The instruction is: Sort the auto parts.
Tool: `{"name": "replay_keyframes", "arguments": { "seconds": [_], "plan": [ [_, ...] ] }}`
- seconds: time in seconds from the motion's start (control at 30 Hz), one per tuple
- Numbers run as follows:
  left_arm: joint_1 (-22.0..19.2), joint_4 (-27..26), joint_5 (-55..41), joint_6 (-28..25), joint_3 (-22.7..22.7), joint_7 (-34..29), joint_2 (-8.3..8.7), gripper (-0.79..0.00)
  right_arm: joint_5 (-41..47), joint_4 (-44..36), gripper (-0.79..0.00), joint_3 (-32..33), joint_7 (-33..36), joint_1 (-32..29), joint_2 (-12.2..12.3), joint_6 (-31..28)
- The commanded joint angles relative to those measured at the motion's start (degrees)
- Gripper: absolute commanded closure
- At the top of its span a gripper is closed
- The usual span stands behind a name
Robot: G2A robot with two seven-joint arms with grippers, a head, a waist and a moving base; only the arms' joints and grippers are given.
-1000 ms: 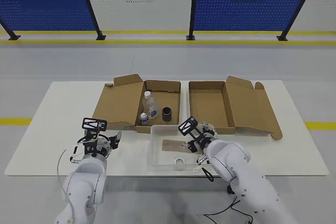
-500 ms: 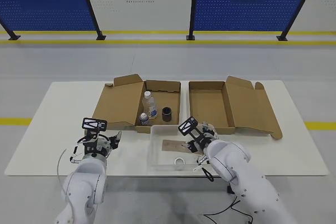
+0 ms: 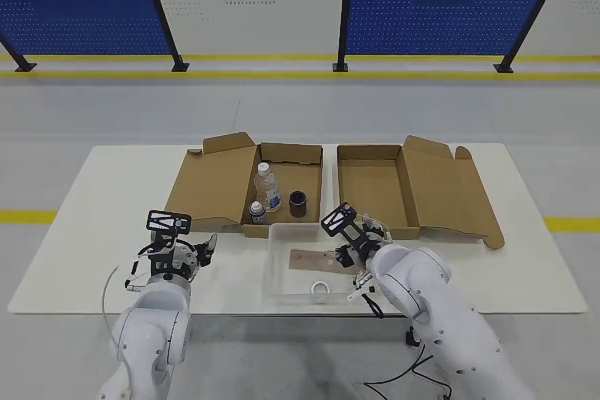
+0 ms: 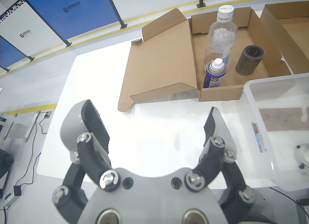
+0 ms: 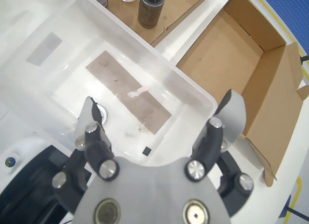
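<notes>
The left gripper [image 4: 149, 113] points forward with its jaws wide apart, and the right gripper [image 5: 160, 99] points forward at a downward slant, jaws wide apart too.

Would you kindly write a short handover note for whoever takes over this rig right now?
Tools: left tool open, over the table beside the clear bin. The right tool is open, above the bin's side nearest the right box.
Things: bottle, spray can and dark cylinder stand upright in the left box. A metal ring lies in the bin.
Done: those three appear sorted.
Left: probably the ring; neither tool holds anything.
</notes>
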Motion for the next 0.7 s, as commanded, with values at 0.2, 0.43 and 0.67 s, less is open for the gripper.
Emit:
{"name": "replay_keyframes", "arguments": {
  "seconds": [0.2,0.43,0.67],
  "plan": [
    [0.0,0.0,0.0,0.0,0.0,0.0,0.00,-0.785,0.4,2.3,-0.785,-3.3,13.5,5.0,-1.2,2.0],
    [0.0,0.0,0.0,0.0,0.0,0.0,0.00,-0.785,0.8,7.3,-0.613,-6.4,17.5,8.3,-2.4,1.3],
    [0.0,0.0,0.0,0.0,0.0,0.0,0.00,-0.785,3.9,14.3,-0.474,-10.0,16.6,10.8,-3.9,-0.7]
  ]
}}
